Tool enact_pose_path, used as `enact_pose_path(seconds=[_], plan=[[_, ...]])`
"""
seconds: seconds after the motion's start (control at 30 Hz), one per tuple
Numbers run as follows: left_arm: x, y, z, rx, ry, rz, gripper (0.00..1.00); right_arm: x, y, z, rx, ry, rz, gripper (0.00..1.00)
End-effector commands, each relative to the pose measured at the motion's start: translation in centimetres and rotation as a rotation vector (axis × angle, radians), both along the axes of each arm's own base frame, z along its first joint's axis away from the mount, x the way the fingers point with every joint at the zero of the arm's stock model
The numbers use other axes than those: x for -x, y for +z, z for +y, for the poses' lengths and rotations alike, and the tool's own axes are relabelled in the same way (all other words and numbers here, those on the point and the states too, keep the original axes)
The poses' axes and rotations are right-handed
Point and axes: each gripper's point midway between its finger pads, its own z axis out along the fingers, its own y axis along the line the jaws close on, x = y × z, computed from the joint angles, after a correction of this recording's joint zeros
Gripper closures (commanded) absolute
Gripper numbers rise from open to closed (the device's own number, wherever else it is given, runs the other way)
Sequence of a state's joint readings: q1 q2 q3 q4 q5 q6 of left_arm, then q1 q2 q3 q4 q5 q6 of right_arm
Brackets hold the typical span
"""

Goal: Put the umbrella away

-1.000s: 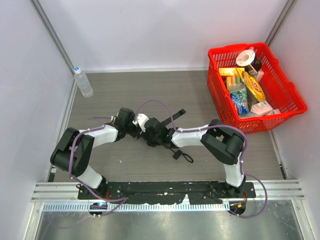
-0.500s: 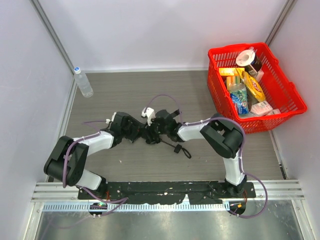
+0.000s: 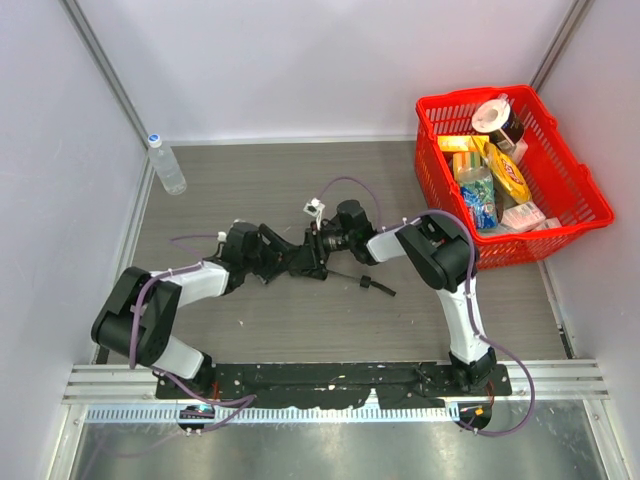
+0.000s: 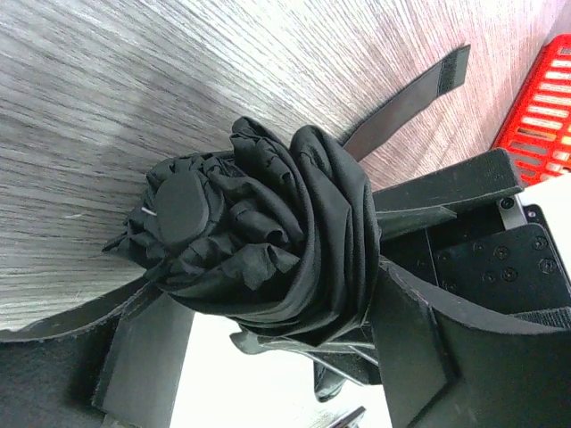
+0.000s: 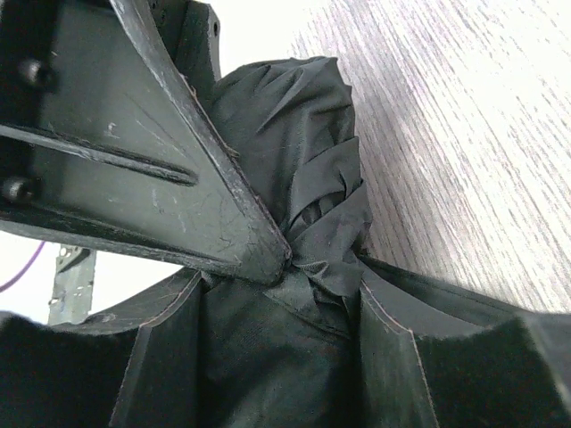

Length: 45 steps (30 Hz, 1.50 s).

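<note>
Right gripper (image 5: 281, 348): jaws clamped on bunched fabric of the umbrella (image 4: 268, 214).
Left gripper (image 4: 277, 308): jaws spread wide around the bundle's capped end, with a gap on one side.
Umbrella: collapsed at mid-table (image 3: 250, 190), between both grippers.
Strap (image 3: 372, 284): trails right.

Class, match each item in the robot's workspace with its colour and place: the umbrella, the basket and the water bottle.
Column one:
1. umbrella
2. basket
3. water bottle

Column two:
a. clear, far left
b. black, bundled up, centre
c. red, far right

Pairs: 1-b, 2-c, 3-a
</note>
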State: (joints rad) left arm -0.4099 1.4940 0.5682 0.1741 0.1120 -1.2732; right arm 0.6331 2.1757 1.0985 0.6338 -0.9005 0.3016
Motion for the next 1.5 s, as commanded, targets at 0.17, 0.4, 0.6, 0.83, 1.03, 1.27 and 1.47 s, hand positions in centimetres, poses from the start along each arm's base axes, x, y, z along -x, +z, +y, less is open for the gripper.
enact_pose_path(seconds=[0.17, 0.4, 0.6, 0.83, 1.03, 1.27, 1.47], plan=[[5.9, -8.3, 3.7, -0.234, -0.049, 0.235, 0.68, 5.2, -4.9, -1.6, 0.076, 0.08, 0.317, 0.99], [7.4, -9.6, 3.8, -0.235, -0.074, 0.282, 1.0, 4.1, -5.8, -2.5, 0.247, 0.009, 0.223, 0.98], [7.8, -9.3, 3.8, -0.228, -0.076, 0.291, 1.0, 0.9, -3.3, -3.5, 0.372, -0.157, 0.097, 0.63], [8.0, -9.3, 4.0, -0.241, -0.074, 0.307, 1.0, 0.4, 3.3, -2.5, 0.286, -0.139, 0.03, 0.32], [8.9, -9.8, 4.5, -0.258, -0.05, 0.382, 1.0, 1.9, 4.1, -2.9, 0.328, -0.09, -0.007, 0.3], [9.1, -9.7, 5.0, -0.282, -0.027, 0.398, 1.0, 3.3, 7.5, -1.6, 0.223, -0.136, 0.01, 0.16], [9.2, -9.3, 5.4, -0.296, -0.005, 0.415, 1.0, 3.9, 8.1, -0.9, 0.176, -0.167, 0.004, 0.13]])
